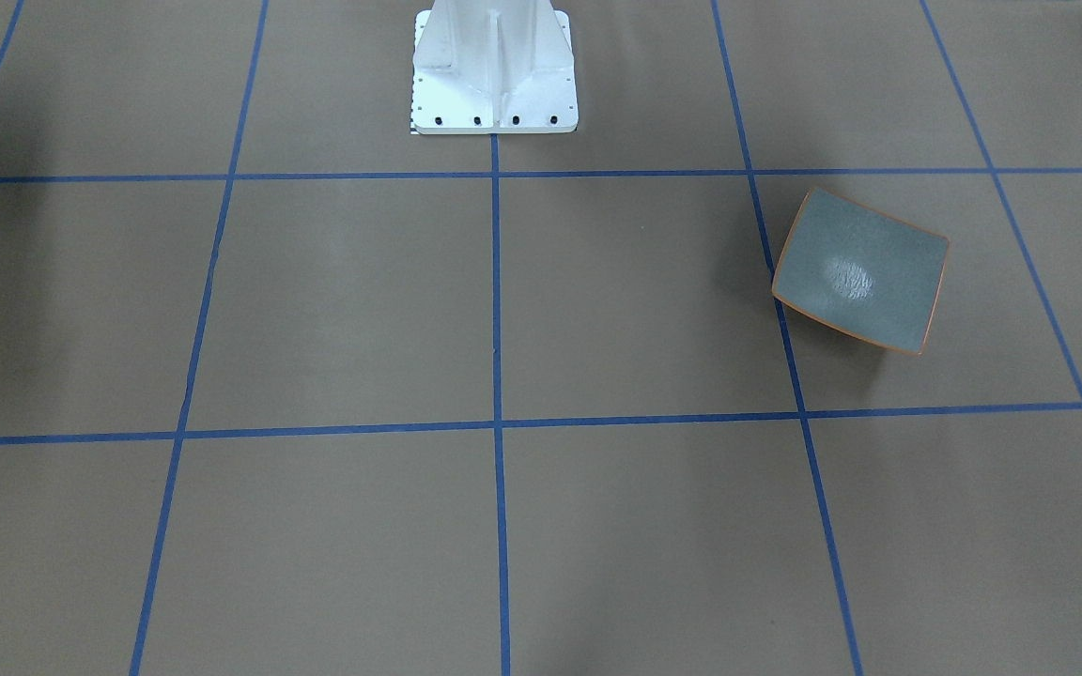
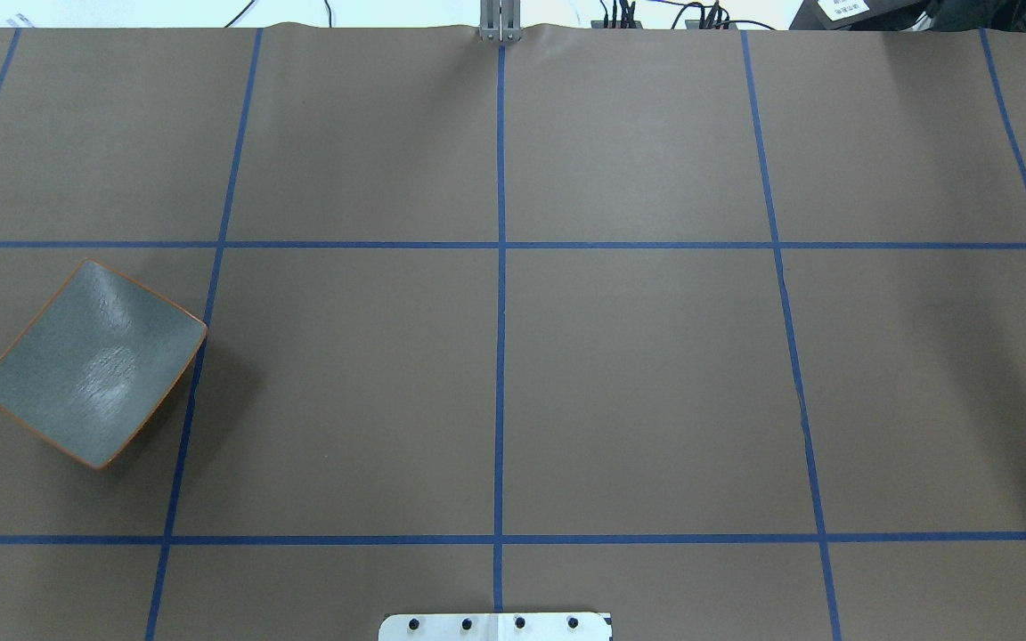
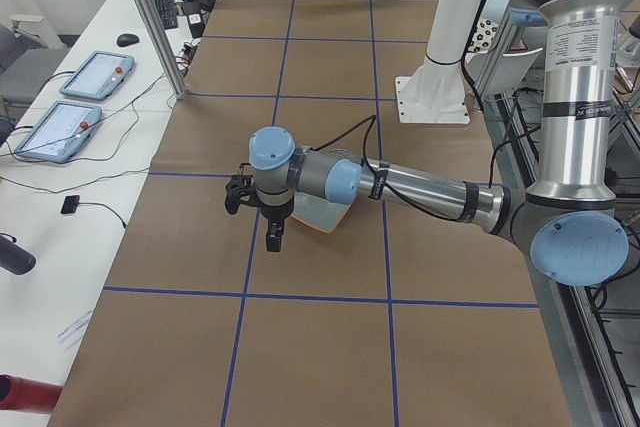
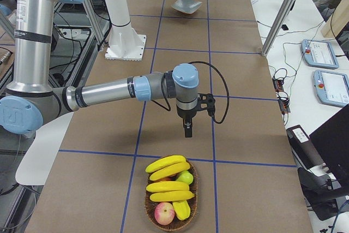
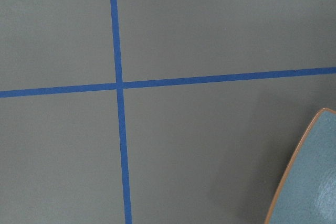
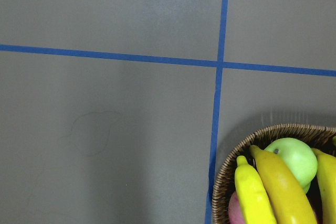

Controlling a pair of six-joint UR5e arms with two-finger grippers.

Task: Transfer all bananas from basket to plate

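Bananas (image 4: 168,186) lie crosswise, stacked in the wicker basket (image 6: 219,182) at the worktop (image 4: 245,135) end opposite the plate (image 1: 860,282). The right end effector (image 4: 187,129) hangs near the basket, far nearer than the left end effector (image 3: 272,239); both are wide open.
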